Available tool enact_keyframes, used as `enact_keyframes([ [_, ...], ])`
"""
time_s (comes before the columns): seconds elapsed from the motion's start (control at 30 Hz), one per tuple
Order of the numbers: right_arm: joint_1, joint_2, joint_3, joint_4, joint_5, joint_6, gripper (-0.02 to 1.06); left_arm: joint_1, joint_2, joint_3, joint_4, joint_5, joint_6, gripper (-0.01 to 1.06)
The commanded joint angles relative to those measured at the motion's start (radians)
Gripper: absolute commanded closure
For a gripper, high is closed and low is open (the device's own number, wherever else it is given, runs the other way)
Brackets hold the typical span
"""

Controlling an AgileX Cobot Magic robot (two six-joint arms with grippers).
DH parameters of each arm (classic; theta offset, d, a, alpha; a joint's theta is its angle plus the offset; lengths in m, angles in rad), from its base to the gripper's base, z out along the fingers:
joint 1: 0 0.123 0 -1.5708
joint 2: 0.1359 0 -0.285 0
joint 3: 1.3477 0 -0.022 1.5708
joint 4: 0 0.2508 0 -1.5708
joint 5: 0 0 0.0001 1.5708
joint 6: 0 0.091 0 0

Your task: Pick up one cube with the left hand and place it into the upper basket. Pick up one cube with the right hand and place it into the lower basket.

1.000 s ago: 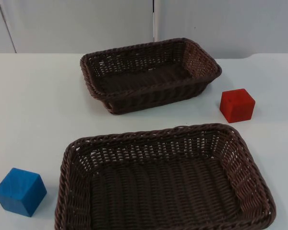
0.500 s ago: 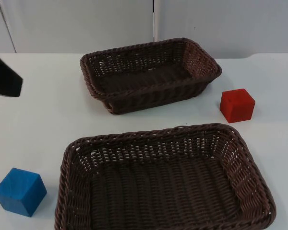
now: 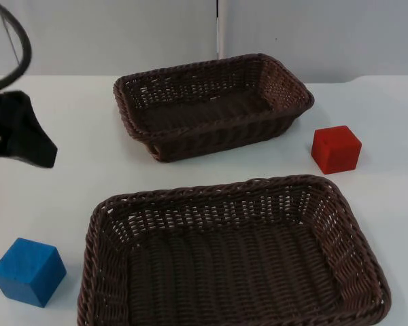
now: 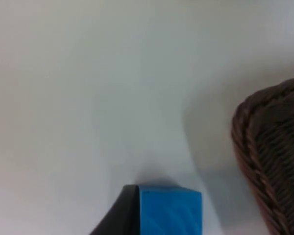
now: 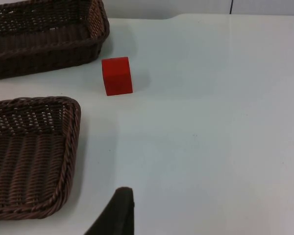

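A blue cube (image 3: 28,270) rests on the white table at the front left, just left of the lower basket (image 3: 92,231). My left gripper (image 3: 26,139) hangs over the table at the left edge, well behind the blue cube and apart from it. The left wrist view has the blue cube (image 4: 170,210) close ahead, beside the lower basket's rim (image 4: 264,142). A red cube (image 3: 335,149) sits right of the upper basket (image 3: 289,112). My right gripper (image 5: 115,213) waits over bare table, far from the red cube (image 5: 117,75). Both baskets hold nothing.
The brown wicker baskets lie one behind the other in the middle, the lower basket (image 5: 71,147) nearest the front edge. A grey partition wall (image 3: 122,34) closes the back. Bare white table (image 5: 210,122) stretches to the right of the red cube.
My left arm has come into the top view from the left edge and moved forward and rightward, nearer the blue cube. Cubes and baskets have not moved.
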Motion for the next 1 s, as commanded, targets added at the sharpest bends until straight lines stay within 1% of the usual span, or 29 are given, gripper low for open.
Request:
enact_keyframes([
  [0.0,-0.004,-0.003,0.002,-0.002,-0.003,-0.008,-0.01,-0.006,0.028,-0.006,0.026,-0.025,-0.033,0.00],
  [0.03,-0.004,-0.003,0.002,-0.002,-0.003,-0.008,-0.01,-0.006,0.054,-0.006,0.028,-0.033,-0.064,0.02],
  [0.07,-0.004,-0.003,0.002,-0.002,-0.003,-0.008,-0.01,-0.006,0.064,-0.006,0.028,-0.034,-0.068,0.03],
  [0.13,-0.004,-0.003,0.002,-0.002,-0.003,-0.008,-0.01,-0.006,0.109,-0.006,0.032,-0.034,-0.073,0.11],
  [0.17,-0.004,-0.003,0.002,-0.002,-0.003,-0.008,-0.01,-0.006,0.121,-0.006,0.028,-0.034,-0.073,0.12],
  [0.33,-0.004,-0.003,0.002,-0.002,-0.003,-0.008,-0.01,-0.024,0.144,-0.006,0.021,-0.051,-0.079,0.12],
  [0.4,-0.004,-0.003,0.002,-0.002,-0.003,-0.008,-0.01,-0.030,0.160,-0.006,0.030,-0.055,-0.110,0.12],
  [0.7,-0.004,-0.003,0.002,-0.008,-0.003,-0.012,-0.01,-0.030,0.205,-0.006,0.044,-0.058,-0.145,0.12],
  [0.97,-0.004,-0.003,0.002,-0.008,-0.003,-0.012,-0.01,-0.030,0.298,-0.006,0.053,-0.058,-0.163,0.12],
])
